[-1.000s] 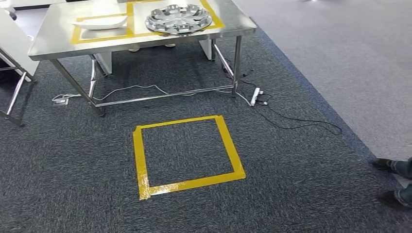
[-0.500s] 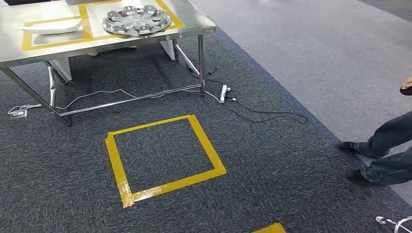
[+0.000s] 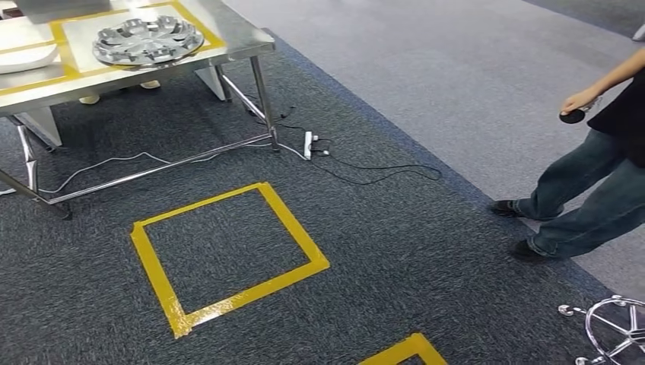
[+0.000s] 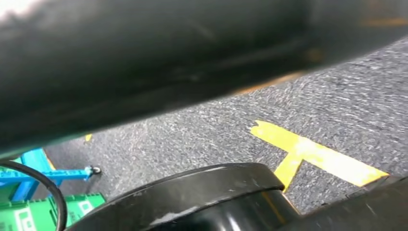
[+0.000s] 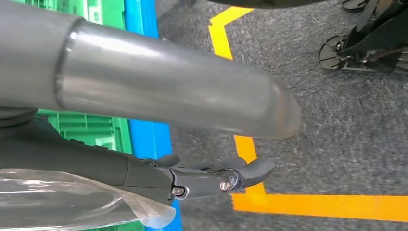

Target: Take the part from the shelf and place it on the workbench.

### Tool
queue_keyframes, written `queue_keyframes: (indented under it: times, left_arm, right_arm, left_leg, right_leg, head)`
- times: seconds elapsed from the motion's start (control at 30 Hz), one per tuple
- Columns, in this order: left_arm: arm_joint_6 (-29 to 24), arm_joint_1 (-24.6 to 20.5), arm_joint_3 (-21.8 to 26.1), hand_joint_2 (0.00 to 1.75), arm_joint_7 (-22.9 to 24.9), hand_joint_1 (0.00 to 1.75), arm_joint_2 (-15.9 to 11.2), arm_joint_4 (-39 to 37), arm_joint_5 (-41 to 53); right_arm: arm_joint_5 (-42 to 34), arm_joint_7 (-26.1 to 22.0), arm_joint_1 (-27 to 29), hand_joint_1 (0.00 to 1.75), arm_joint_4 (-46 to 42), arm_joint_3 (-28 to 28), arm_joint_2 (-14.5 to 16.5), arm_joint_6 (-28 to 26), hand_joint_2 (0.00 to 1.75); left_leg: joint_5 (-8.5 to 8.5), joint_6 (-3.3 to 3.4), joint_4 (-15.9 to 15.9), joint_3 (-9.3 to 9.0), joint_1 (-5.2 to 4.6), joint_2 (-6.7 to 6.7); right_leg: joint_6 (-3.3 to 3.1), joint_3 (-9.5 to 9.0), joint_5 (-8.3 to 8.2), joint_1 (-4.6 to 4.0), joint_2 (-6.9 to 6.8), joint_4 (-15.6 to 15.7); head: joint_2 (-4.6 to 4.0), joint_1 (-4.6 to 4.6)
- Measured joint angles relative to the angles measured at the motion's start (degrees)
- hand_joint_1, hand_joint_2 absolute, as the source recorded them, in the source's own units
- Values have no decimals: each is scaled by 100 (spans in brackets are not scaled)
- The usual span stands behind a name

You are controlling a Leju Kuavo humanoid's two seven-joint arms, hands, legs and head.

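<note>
A polished steel worktop carries a round, spoked silver part inside yellow tape; a glossy white part sits beside it. Right hand fingers lie stretched out, empty, over coarse grey carpet.

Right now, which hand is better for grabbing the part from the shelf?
Probably the right hand: its fingers look free, right beside the blue frame with green crates. The left wrist view is too blurred to judge.

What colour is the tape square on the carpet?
Yellow. The tape square lies on dark grey carpet, seen best in the head view.
</note>
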State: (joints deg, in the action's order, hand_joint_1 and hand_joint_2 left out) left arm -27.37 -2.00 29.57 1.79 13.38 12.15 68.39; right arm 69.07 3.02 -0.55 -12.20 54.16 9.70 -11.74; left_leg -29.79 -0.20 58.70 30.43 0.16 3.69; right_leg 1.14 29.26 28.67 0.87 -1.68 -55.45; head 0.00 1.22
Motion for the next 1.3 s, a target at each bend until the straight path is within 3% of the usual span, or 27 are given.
queue_keyframes:
  times: [0.1,0.13,0.17,0.2,0.23,0.3,0.37,0.43,0.5,0.57,0.63,0.67,0.7,0.77,0.83,0.87,0.93,1.0,1.03,1.1,1.13,1.17,1.2,1.23,1.3]
  left_arm:
    - [1,16,1,0,0,0,-5,0,0]
    - [1,25,2,0,0,0,-7,0,-1]
    - [1,31,2,0,0,0,-9,0,-1]
    - [1,35,2,0,0,0,-9,0,-1]
    - [1,36,2,0,0,0,-9,0,-1]
    - [1,35,2,0,0,0,-12,0,0]
    - [1,32,1,0,0,0,-15,0,0]
    - [1,29,1,0,0,0,-13,0,-3]
    - [-1,21,1,0,0,0,-7,0,-3]
    - [-1,20,0,0,0,0,-1,0,-1]
    - [1,33,1,0,0,0,-2,0,-1]
    - [1,38,2,0,0,0,-4,0,-1]
    - [1,37,2,0,0,0,-4,0,-1]
    - [2,30,1,0,0,0,-1,0,0]
    - [3,25,1,0,0,0,-2,0,0]
    - [3,21,1,0,0,0,-4,0,0]
    - [3,11,0,0,0,0,-6,0,0]
    - [3,2,-1,0,0,0,-4,0,0]
    - [3,2,-1,0,0,0,-4,0,0]
    - [3,12,0,0,0,0,-6,-1,0]
    - [3,21,1,0,0,0,-8,-2,-1]
    - [3,30,1,0,0,0,-10,-2,-1]
    - [3,36,1,0,0,0,-11,-2,-1]
    - [3,39,1,0,0,0,-11,-1,-1]
    - [3,37,0,0,0,0,-14,-1,-1]
  right_arm:
    - [0,2,-8,0,0,0,0,0,0]
    - [0,2,-4,0,0,0,0,0,0]
    - [0,2,3,0,0,0,0,0,0]
    - [0,2,8,0,0,0,0,0,0]
    - [0,2,11,0,0,0,0,0,0]
    - [0,2,1,0,4,0,2,0,0]
    - [-1,2,-13,0,10,0,4,1,0]
    - [-1,2,-7,0,15,0,4,3,0]
    - [0,2,11,0,17,0,3,5,0]
    - [0,2,1,0,17,0,2,6,0]
    - [0,2,-12,0,19,0,2,8,0]
    - [0,2,-7,0,20,0,2,9,0]
    - [0,2,3,0,21,0,1,10,0]
    - [0,2,14,0,22,0,-5,11,0]
    - [0,1,-4,0,22,0,-9,11,0]
    - [0,0,-10,0,22,0,-9,13,0]
    - [0,-2,-1,0,22,0,-9,15,0]
    - [-1,0,11,0,22,1,-10,15,0]
    - [-1,1,8,0,22,1,-11,16,0]
    - [-1,2,0,0,22,1,-11,18,0]
    - [0,2,1,0,22,1,-11,19,0]
    - [0,2,4,0,22,0,-11,20,0]
    - [0,2,8,0,22,0,-11,20,0]
    - [-1,2,10,0,22,1,-11,20,0]
    - [-1,2,4,0,23,2,-9,20,0]
  left_leg:
    - [-600,-53,1055,427,26,-280]
    - [-696,-53,1356,554,26,-306]
    - [-672,-44,1460,598,25,-319]
    - [-531,-27,1325,537,25,-332]
    - [-308,1,985,383,24,-370]
    - [51,73,192,41,25,-605]
    - [137,116,-160,-91,10,-777]
    - [157,150,-202,-90,0,-708]
    - [205,218,-269,-99,19,-591]
    - [231,263,-305,-91,27,-444]
    - [232,271,-302,-70,23,-283]
    - [230,269,-300,-63,22,-211]
    - [226,263,-297,-61,24,-147]
    - [205,226,-278,-76,29,-39]
    - [164,155,-230,-85,7,40]
    - [152,121,-211,-88,-7,73]
    - [143,62,-203,-105,-7,131]
    - [21,-4,-87,-78,22,29]
    - [-132,-30,119,1,34,-76]
    - [-533,-50,863,313,42,-267]
    - [-671,-46,1234,479,40,-301]
    - [-703,-37,1456,586,39,-315]
    - [-615,-19,1459,600,39,-322]
    - [-428,7,1238,515,38,-337]
    - [-9,78,469,199,30,-455]
  right_leg:
    - [-60,28,-50,4,152,0]
    - [-62,40,-55,0,213,-4]
    - [-61,46,-58,-5,278,-9]
    - [-58,47,-61,-9,345,-16]
    - [-54,43,-63,-13,415,-22]
    - [-29,59,-68,-18,539,-42]
    - [39,112,-86,-3,646,-56]
    - [126,174,-111,24,735,-48]
    - [176,286,-7,23,594,-187]
    - [209,589,347,14,332,-783]
    - [254,948,679,24,229,-1541]
    - [274,1016,705,33,209,-1712]
    - [289,959,617,43,185,-1643]
    - [302,517,255,61,43,-891]
    - [259,120,35,52,-113,-200]
    - [222,53,15,42,-145,-72]
    - [135,81,13,25,-64,-68]
    - [59,86,-9,30,11,-63]
    - [23,76,-29,36,51,-57]
    - [-20,88,-55,29,142,-60]
    - [-29,95,-60,21,198,-63]
    - [-33,97,-62,12,258,-65]
    - [-34,96,-63,4,320,-69]
    - [-34,91,-63,-3,381,-72]
    - [-24,87,-60,-21,492,-85]
  head:
    - [0,-41]
    - [0,-44]
    - [0,-46]
    - [0,-46]
    - [0,-47]
    - [0,-44]
    - [0,-46]
    - [0,-52]
    - [0,-35]
    - [0,12]
    - [0,41]
    - [0,41]
    - [0,42]
    - [0,45]
    - [0,43]
    - [0,31]
    - [0,4]
    - [0,-14]
    - [0,-24]
    - [0,-41]
    - [0,-44]
    - [0,-46]
    - [0,-47]
    - [0,-47]
    - [0,-50]
